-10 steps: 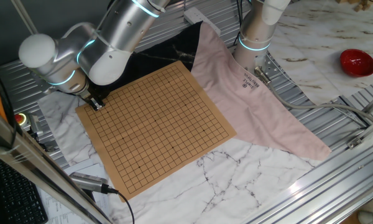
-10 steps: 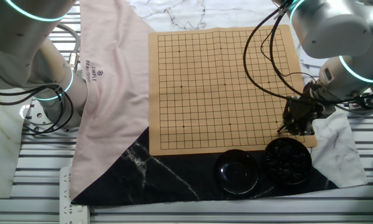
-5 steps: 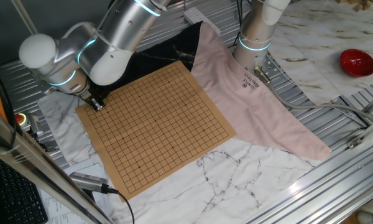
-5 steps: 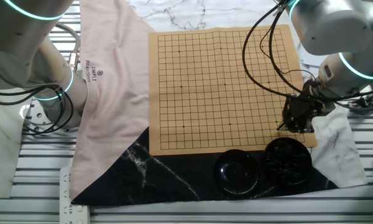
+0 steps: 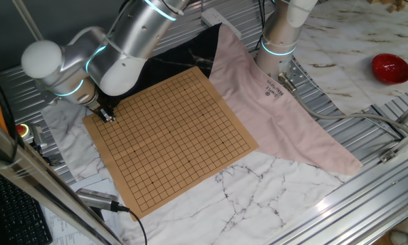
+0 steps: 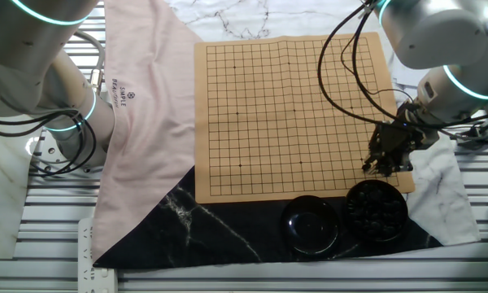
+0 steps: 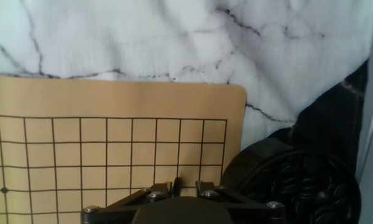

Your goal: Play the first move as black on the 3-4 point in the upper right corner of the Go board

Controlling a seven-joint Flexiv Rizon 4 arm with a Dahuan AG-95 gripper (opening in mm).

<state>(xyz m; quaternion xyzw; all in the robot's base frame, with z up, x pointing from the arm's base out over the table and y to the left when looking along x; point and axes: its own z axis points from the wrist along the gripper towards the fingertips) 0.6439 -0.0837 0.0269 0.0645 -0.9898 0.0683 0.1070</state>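
The tan Go board (image 5: 170, 136) lies on the table with a bare grid; it also shows in the other fixed view (image 6: 293, 114) and the hand view (image 7: 112, 143). My gripper (image 6: 380, 168) hangs low over the board's corner beside the bowl of black stones (image 6: 376, 210). In the hand view the gripper (image 7: 176, 186) is slightly open, with a small black stone (image 7: 176, 183) edge-on against its left finger, a few lines in from the grid's corner. In the first fixed view the gripper (image 5: 107, 117) sits at the board's left corner. I cannot tell which crossing lies under the stone.
An empty black bowl (image 6: 311, 224) stands left of the stone bowl, which fills the lower right of the hand view (image 7: 298, 186). A pink cloth (image 5: 272, 102) lies along the board's far side. A second arm's base (image 5: 280, 41) and a red bowl (image 5: 391, 68) stand beyond.
The gripper has opened slightly. Nothing else has moved.
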